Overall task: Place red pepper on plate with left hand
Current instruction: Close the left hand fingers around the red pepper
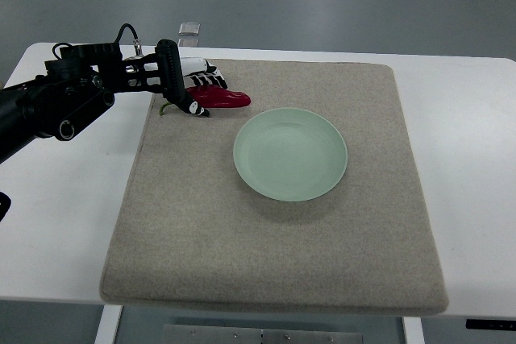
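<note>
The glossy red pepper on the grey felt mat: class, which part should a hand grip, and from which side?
Grip the glossy red pepper around its thicker stem end, coming from the picture's left. It lies flat, green stem pointing left, tapered tip toward the pale green round plate. The left hand is already there, fingers curled over that end; whether the grip is firm is unclear.

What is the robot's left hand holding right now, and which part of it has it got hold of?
The left hand is closed on the red pepper at its stem end, over the mat; the pointed tip sticks out toward the plate.
</note>
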`<state>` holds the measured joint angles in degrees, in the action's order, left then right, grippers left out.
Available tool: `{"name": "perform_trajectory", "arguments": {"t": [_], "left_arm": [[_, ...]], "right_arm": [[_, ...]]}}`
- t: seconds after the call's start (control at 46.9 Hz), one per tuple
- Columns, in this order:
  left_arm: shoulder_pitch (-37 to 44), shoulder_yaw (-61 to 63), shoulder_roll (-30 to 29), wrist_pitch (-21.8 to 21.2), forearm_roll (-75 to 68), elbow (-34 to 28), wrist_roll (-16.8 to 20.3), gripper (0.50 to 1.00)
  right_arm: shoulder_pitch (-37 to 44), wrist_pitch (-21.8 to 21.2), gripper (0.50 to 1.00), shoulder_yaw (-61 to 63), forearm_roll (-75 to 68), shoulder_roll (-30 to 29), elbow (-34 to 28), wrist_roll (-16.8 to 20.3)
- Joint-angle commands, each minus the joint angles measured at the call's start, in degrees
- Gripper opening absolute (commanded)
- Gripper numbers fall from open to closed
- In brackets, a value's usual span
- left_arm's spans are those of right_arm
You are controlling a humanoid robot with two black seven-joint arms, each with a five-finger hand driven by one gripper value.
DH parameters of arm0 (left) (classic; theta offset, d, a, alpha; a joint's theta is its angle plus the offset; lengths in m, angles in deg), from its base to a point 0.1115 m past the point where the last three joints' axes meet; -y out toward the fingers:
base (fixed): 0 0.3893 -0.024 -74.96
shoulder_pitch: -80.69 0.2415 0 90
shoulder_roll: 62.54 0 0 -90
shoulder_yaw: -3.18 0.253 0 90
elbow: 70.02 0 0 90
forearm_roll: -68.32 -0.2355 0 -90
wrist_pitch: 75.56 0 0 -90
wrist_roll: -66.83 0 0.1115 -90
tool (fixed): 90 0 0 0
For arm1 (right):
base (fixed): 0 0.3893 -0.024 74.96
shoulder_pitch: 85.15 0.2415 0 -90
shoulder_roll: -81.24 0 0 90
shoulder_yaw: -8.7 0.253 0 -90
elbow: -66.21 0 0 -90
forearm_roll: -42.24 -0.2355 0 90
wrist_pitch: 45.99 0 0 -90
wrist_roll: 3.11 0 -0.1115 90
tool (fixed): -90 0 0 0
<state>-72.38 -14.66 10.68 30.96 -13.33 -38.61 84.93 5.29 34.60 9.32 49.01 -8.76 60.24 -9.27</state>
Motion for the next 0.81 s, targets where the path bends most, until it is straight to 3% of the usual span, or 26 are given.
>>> {"name": "perform_trajectory", "arguments": {"t": [0.0, 0.128, 0.256, 0.64, 0.789], "left_arm": [[0.2, 0.0, 0.0, 0.2, -0.1, -0.1, 0.0, 0.664], [0.2, 0.0, 0.1, 0.2, -0.1, -0.2, 0.0, 0.589], [0.1, 0.0, 0.1, 0.2, 0.0, -0.4, 0.0, 0.551], [-1.7, -1.1, 0.2, -0.5, 0.4, 0.2, 0.0, 0.551], [-2.2, -2.1, 0.3, -1.1, 2.0, 6.1, 0.0, 0.551]], "right_arm": [[0.0, 0.0, 0.928, 0.0, 0.0, 0.0, 0.0, 0.0], [0.0, 0.0, 0.928, 0.0, 0.0, 0.0, 0.0, 0.0], [0.0, 0.0, 0.928, 0.0, 0.0, 0.0, 0.0, 0.0], [0.0, 0.0, 0.928, 0.0, 0.0, 0.0, 0.0, 0.0], [0.0, 0.0, 0.928, 0.0, 0.0, 0.0, 0.0, 0.0]]}}
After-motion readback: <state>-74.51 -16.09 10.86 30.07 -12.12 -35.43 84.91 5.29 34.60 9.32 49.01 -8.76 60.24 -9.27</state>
